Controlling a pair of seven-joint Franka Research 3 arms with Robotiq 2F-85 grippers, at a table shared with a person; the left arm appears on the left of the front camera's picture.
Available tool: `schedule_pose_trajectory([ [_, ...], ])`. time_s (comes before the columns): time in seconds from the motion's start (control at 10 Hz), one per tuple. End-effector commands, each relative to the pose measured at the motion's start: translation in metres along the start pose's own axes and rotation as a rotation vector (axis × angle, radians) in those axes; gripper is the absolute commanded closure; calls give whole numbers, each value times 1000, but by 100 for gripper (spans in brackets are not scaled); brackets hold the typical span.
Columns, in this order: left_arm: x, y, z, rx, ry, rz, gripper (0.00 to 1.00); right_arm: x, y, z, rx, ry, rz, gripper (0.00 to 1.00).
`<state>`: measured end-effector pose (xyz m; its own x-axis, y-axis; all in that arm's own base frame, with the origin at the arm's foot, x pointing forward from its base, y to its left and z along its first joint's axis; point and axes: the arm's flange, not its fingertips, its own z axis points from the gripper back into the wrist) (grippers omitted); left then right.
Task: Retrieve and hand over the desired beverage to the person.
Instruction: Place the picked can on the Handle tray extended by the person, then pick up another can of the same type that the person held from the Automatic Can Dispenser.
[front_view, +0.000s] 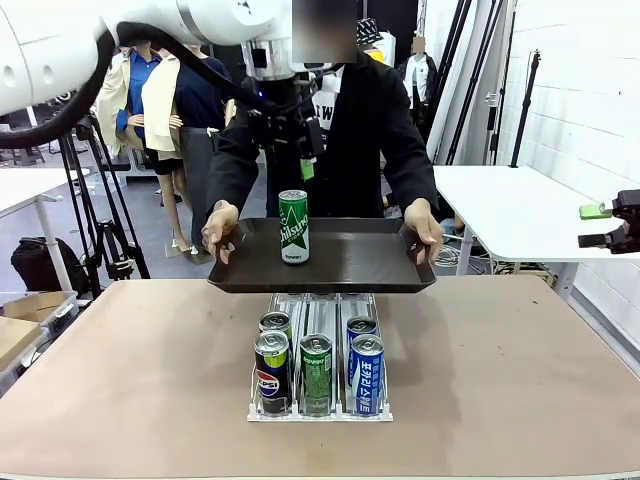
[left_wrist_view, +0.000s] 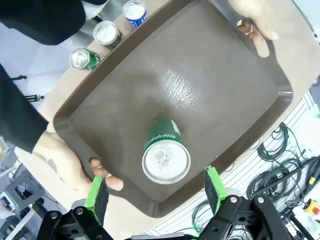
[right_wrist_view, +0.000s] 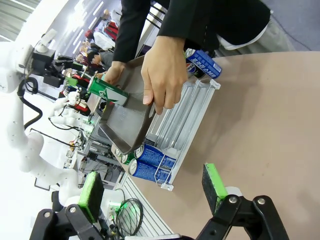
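Observation:
A green can (front_view: 293, 227) stands upright on a dark tray (front_view: 370, 262) that the person (front_view: 365, 130) holds by both side edges above the table. My left gripper (front_view: 297, 158) hangs just above the can, open and clear of it. In the left wrist view the can's top (left_wrist_view: 166, 162) sits between and beyond the spread fingertips (left_wrist_view: 97, 197) of my left gripper (left_wrist_view: 156, 192), and nothing touches it. My right gripper (front_view: 598, 226) hovers open at the far right, off the table's side. The right wrist view shows my right gripper (right_wrist_view: 152, 192) holding nothing, with the can (right_wrist_view: 107, 91) on the tray (right_wrist_view: 125, 125) farther off.
A clear rack (front_view: 320, 400) on the table under the tray holds several cans: a Pepsi can (front_view: 271, 372), a green one (front_view: 316, 372) and blue ones (front_view: 366, 372). The person's hands (front_view: 220, 225) grip the tray edges. A white table (front_view: 520, 210) stands at the back right.

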<state>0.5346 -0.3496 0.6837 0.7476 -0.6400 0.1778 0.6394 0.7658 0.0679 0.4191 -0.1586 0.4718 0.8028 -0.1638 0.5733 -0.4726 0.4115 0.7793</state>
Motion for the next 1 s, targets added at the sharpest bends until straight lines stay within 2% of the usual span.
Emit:
schedule_pose_trajectory([
  [0.0, 3, 8, 9, 47, 143, 51, 0, -1, 0, 0, 12, -7, 1, 0],
  [0.1, 0, 0, 0, 0, 0, 0, 0, -1, 0, 0, 12, -7, 1, 0],
  [0.9, 0, 0, 0, 0, 0, 0, 0, -1, 0, 0, 12, -7, 1, 0],
])
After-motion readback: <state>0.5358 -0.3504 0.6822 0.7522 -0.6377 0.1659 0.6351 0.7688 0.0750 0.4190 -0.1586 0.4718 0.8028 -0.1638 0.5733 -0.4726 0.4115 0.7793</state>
